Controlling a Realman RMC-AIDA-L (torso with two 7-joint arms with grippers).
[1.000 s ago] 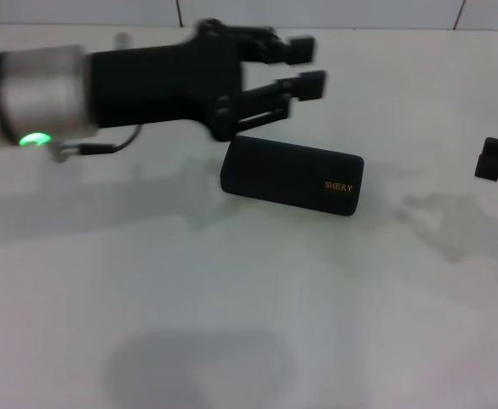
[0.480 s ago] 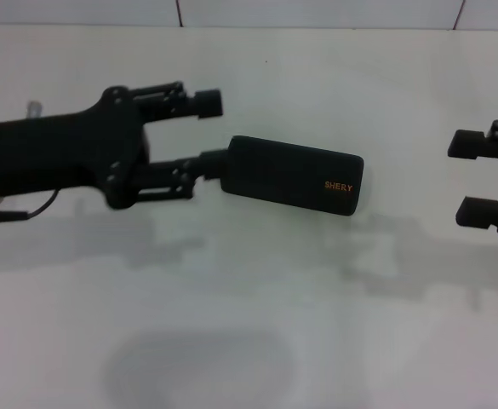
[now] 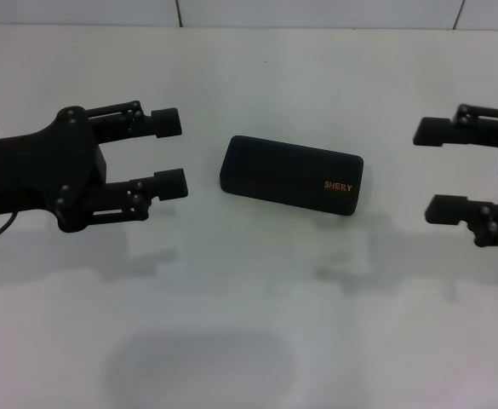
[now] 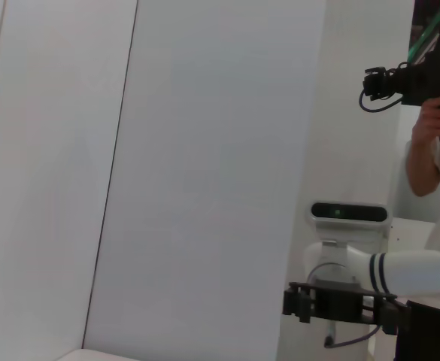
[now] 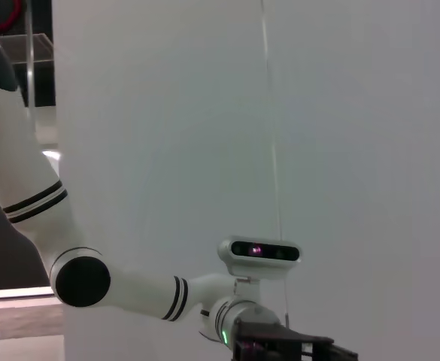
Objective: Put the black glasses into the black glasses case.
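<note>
Head view: case [image 3: 292, 175] closed on table [image 3: 249, 324], between my pincers, long axis pointing at each. Left pincer [image 3: 170, 153] nearer, right pincer [image 3: 440, 170] farther; both open, empty. Glasses not visible.

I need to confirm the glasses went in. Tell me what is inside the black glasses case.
The black glasses case lies shut on the white table, lid down, so its inside is hidden. No glasses show anywhere outside it.
</note>
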